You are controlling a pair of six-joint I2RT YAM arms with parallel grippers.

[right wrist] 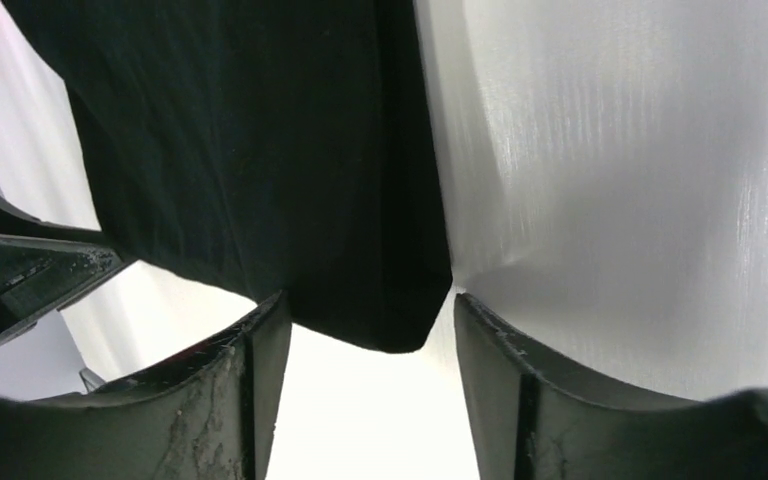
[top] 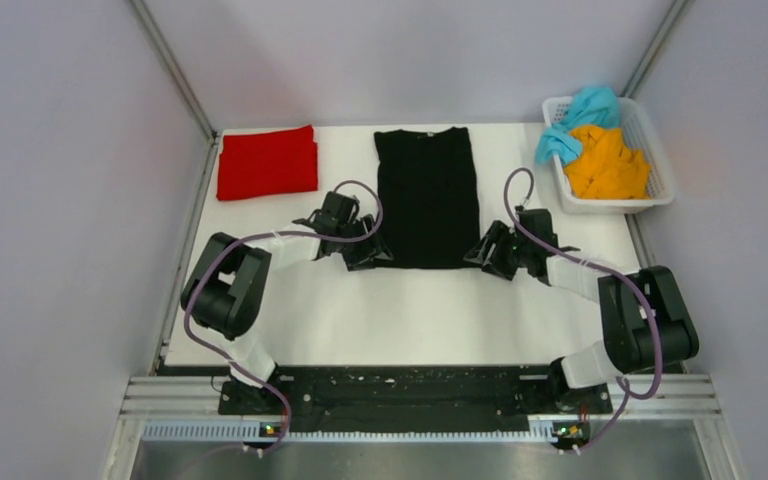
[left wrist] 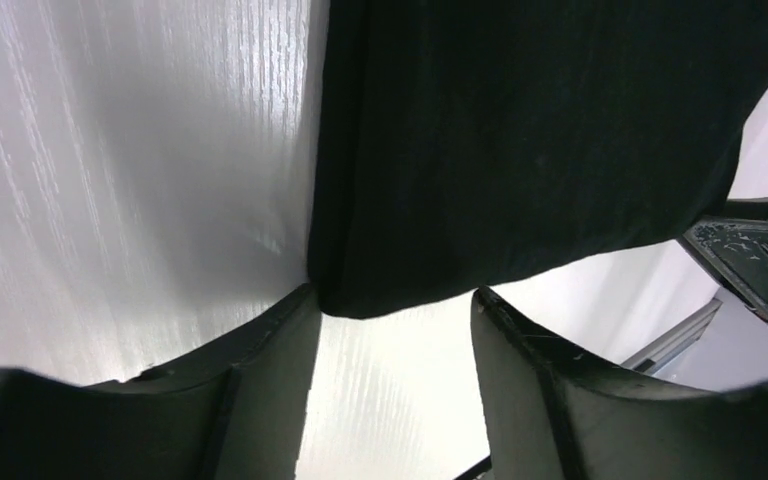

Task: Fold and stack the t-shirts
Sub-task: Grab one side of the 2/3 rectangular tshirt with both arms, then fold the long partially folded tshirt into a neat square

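Observation:
The black t-shirt (top: pixel 427 195) lies flat on the white table as a long strip folded lengthwise, collar at the far end. My left gripper (top: pixel 378 252) is at its near left corner and my right gripper (top: pixel 480 252) at its near right corner. In the left wrist view the left gripper (left wrist: pixel 392 300) is open, and the black t-shirt (left wrist: pixel 520 140) has its corner lying just between the fingertips. The right gripper (right wrist: pixel 370 305) is open the same way around the other corner of the black t-shirt (right wrist: pixel 260 150). A folded red t-shirt (top: pixel 267 162) rests at the far left.
A white mesh basket (top: pixel 660 190) at the far right holds a crumpled orange t-shirt (top: pixel 607 165) and a teal t-shirt (top: pixel 580 115). Grey walls close in the table's left, right and far sides. Bare table (top: pixel 410 315) lies between the shirt's hem and the arm bases.

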